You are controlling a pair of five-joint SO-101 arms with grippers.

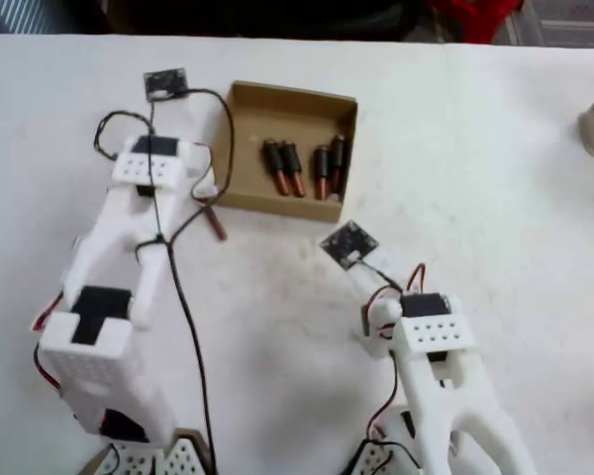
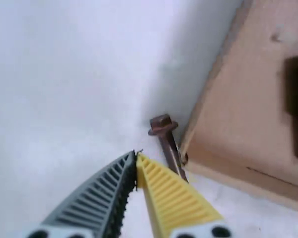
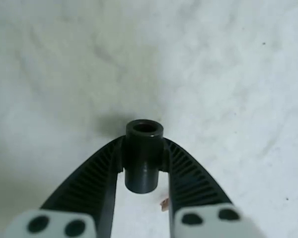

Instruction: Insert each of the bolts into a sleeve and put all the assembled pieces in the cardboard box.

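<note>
Left gripper (image 2: 135,159) clenched shut; bolt (image 2: 165,141) just beside it, against box (image 2: 238,129); right gripper (image 3: 143,145) grasping sleeve (image 3: 144,171).

Right gripper (image 3: 143,166) clamped on a black sleeve (image 3: 143,156), sleeve upright with its open bore facing up, white table (image 3: 228,74) beneath

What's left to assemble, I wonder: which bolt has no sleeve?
The bare bolt beside the left gripper, just outside the cardboard box; the four sleeved bolts lie inside it.
</note>
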